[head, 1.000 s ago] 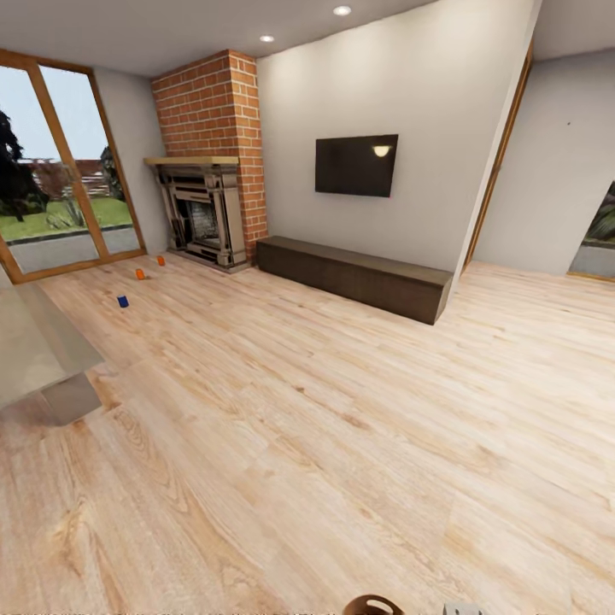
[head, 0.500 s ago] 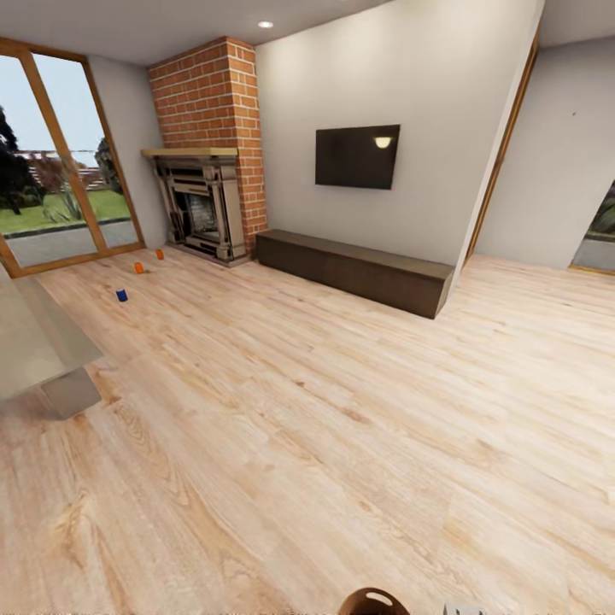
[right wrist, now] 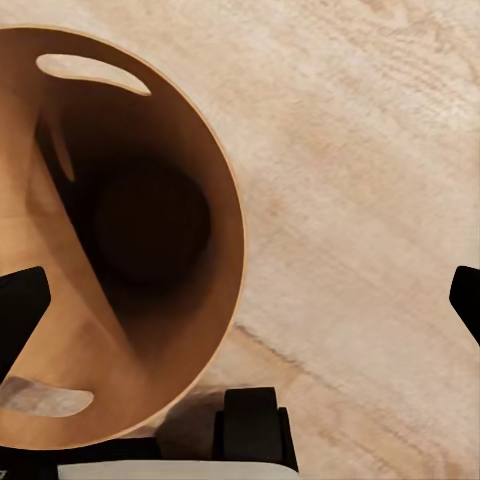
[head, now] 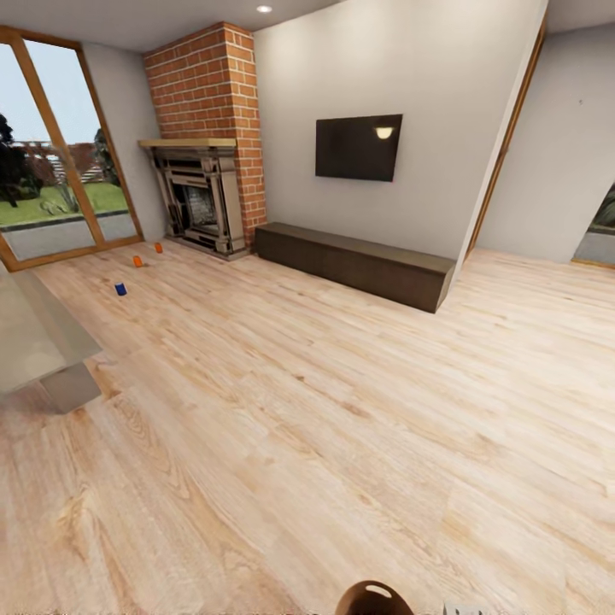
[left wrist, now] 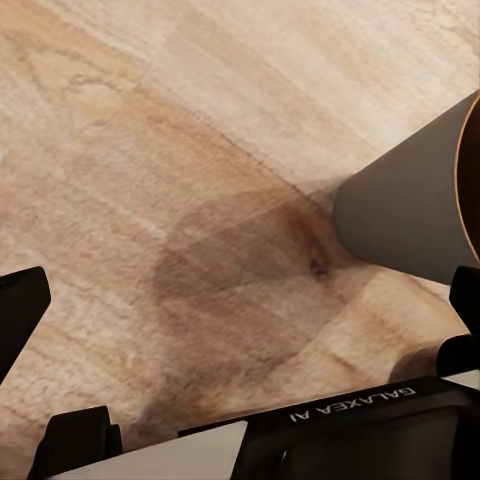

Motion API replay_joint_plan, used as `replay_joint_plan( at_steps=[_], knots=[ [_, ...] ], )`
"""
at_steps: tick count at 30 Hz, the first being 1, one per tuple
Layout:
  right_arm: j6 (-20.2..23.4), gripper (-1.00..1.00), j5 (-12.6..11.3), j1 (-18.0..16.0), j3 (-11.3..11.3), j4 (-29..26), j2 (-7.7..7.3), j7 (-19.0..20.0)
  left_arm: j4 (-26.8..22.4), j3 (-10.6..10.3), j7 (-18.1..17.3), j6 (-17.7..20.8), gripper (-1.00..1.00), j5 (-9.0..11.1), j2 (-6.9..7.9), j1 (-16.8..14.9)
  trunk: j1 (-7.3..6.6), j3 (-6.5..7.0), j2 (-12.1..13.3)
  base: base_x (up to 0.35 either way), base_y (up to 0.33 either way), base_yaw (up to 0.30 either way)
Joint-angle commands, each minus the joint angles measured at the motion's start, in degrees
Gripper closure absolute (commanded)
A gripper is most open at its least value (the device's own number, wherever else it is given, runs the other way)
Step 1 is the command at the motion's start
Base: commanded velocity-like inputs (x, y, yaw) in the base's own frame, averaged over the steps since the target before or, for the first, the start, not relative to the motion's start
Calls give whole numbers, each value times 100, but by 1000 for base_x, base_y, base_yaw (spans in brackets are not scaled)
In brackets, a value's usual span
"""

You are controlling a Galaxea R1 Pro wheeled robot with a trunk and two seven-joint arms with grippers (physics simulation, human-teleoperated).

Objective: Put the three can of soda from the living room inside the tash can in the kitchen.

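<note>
Three cans of soda stand on the living room's plank floor far off at the left, near the fireplace: one orange can (head: 137, 261), a second orange can (head: 158, 248) and a blue can (head: 120, 289). The copper-brown trash can (head: 371, 598) peeks in at the bottom edge of the head view. In the right wrist view the trash can (right wrist: 120, 230) shows its dark inside and a slot handle. My right gripper (right wrist: 240, 310) is open, one fingertip (right wrist: 20, 310) overlapping the bin. My left gripper (left wrist: 240, 310) is open over bare floor.
A red brick chimney (head: 209, 85) rises over the dark fireplace (head: 198, 201). A low dark bench (head: 354, 265) runs under the wall TV (head: 357, 147). Wood-framed glass doors (head: 60, 171) are at the far left. A pale grey furniture block (head: 34, 342) juts in at the left.
The whole head view has shifted: the room looms slightly closer and sits higher in the picture, so the camera moved. The cans stand where they were.
</note>
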Motion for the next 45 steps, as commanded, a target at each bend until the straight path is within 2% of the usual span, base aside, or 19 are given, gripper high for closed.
replay_joint_plan(
  at_steps=[1,15,19,24,26,27,31,35,40,45],
  knots=[
    [0,-100,0,0,1,-1,0,0,0,0,0,0,-100,0,0,0,0,-10,0,0,0,0],
    [12,-100,32,-20,20,-71,22,-6,-72,1,-3,9,-100,-3,-4,0,0,-66,0,0,0,0],
    [15,-100,47,-29,21,-76,22,-7,-305,6,-10,123,-100,-3,1,-3,0,-68,0,0,0,0],
    [17,-100,38,-33,22,-79,11,-5,-848,39,-21,543,-100,-5,10,-6,0,-68,0,0,0,0],
    [14,-100,34,-35,22,-77,8,-6,-1202,122,-20,815,-100,-8,10,-9,0,-68,0,0,0,0],
    [14,-100,34,-35,22,-77,8,-6,-1202,122,-20,815,-100,-8,10,-9,0,-69,0,0,0,0],
    [11,-100,24,-40,21,-75,2,-3,-1899,407,-24,1449,-100,-9,6,-17,0,-69,0,0,0,0],
    [10,-100,20,-52,16,-74,-3,-1,-2251,615,-17,1887,-100,-18,8,-52,0,-69,0,0,0,0],
    [2,-100,16,-60,9,-74,-6,0,-2430,747,2,2127,-100,-28,13,-199,0,-69,0,0,0,0],
    [-1,-100,17,-61,6,-74,-7,0,-2374,864,10,2142,-100,-33,10,-322,0,-69,0,0,0,0]
  ],
)
